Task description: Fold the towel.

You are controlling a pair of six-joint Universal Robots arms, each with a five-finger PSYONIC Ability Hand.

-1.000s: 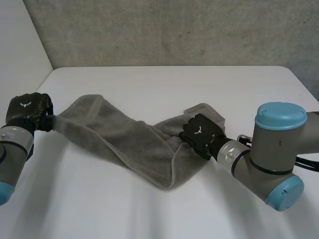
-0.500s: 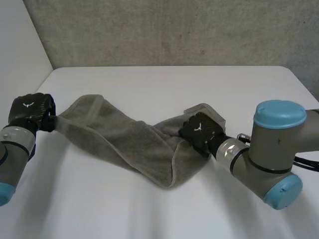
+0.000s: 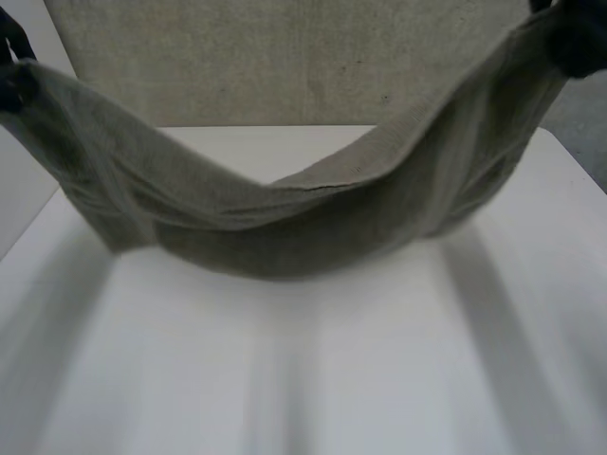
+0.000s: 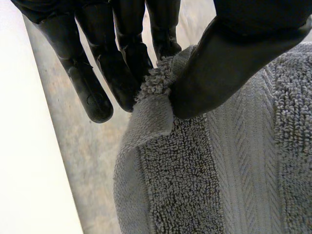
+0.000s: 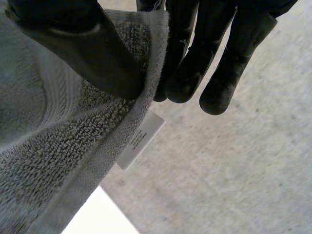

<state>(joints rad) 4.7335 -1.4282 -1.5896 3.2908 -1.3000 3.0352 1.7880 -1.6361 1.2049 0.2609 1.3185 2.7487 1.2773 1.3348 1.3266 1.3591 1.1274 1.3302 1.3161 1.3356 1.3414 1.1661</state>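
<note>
The grey towel [image 3: 285, 227] hangs in the air above the white table [image 3: 313, 379], stretched between both hands and sagging in the middle. My left hand [image 3: 9, 66] holds its left end up high; in the left wrist view the thumb [image 4: 229, 53] and fingers [image 4: 122, 53] pinch a corner of the towel [image 4: 219, 170]. My right hand [image 3: 580, 38] holds the other end up high. In the right wrist view its thumb [image 5: 83, 44] and fingers [image 5: 185, 58] pinch the towel's hem [image 5: 58, 146] just above a white label [image 5: 141, 139].
A grey wall [image 3: 285, 57] rises behind the table's far edge. The tabletop lies bare under the hanging towel, with its left and right edges in the head view.
Both hands have risen from the table to high up at the sides, lifting the towel off the table. The right hand has closed on its end of the towel.
</note>
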